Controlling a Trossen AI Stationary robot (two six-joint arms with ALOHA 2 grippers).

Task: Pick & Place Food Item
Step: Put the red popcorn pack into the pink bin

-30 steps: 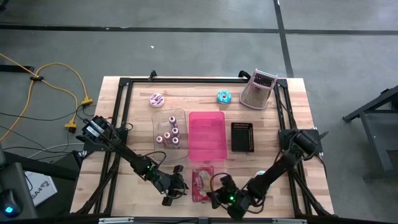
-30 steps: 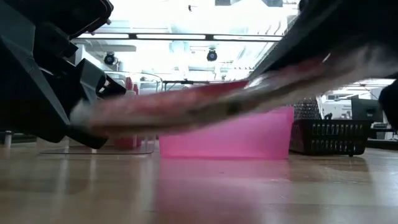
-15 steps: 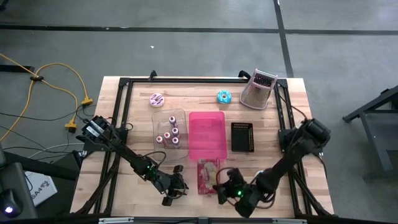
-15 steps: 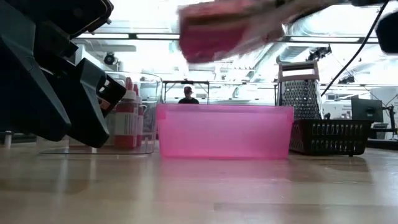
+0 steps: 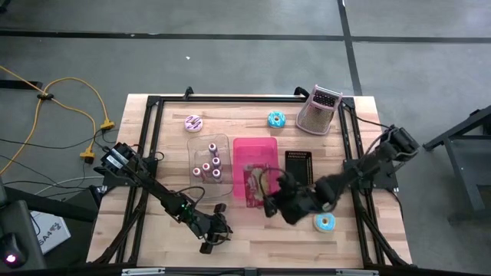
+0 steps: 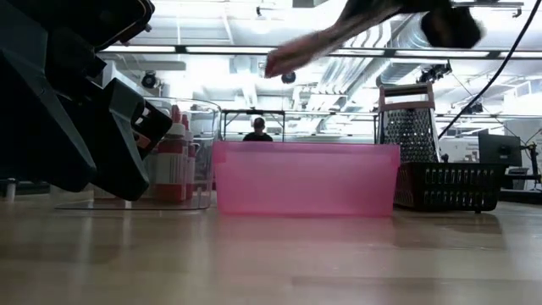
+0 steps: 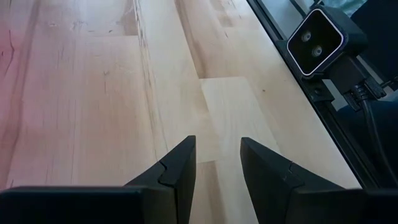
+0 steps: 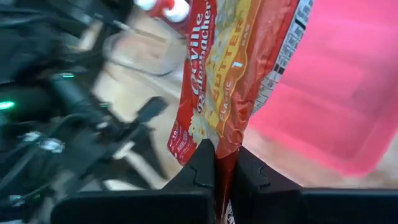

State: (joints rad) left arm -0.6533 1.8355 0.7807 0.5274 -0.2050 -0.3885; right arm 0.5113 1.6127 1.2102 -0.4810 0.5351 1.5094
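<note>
Popcorn bag (image 8: 239,68) pinched at its edge by the right gripper (image 8: 224,163), fingers closed tight on the wrapper. Bag's long axis runs straight away from the fingers; in the high view the bag (image 5: 254,182) lies lengthwise along the pink bin (image 5: 255,152), over the bin's near end, held up off the table. Low view shows it as a blurred streak (image 6: 315,44) above the bin (image 6: 305,178). Readable print on the bag: "ville", "BUTTER", "CLASSIC"; red and yellow wrapper with a barcode patch along one edge.

Left gripper (image 7: 216,163) sits low near the table's front edge (image 5: 217,228), fingers a small gap apart, nothing between them; a small camera (image 7: 321,41) on the frame shows in its wrist view.

Counts: one popcorn bag, one pink bin, one black basket (image 5: 298,169) just right of the bin, one metal grater (image 5: 319,111) at the far right, one clear tray (image 5: 208,159) of small red-capped bottles, left of the bin. Three donuts: pink (image 5: 193,123) far left, blue (image 5: 276,119) far centre, blue (image 5: 324,222) near the front right. One person (image 6: 257,129) in the room beyond the table.
</note>
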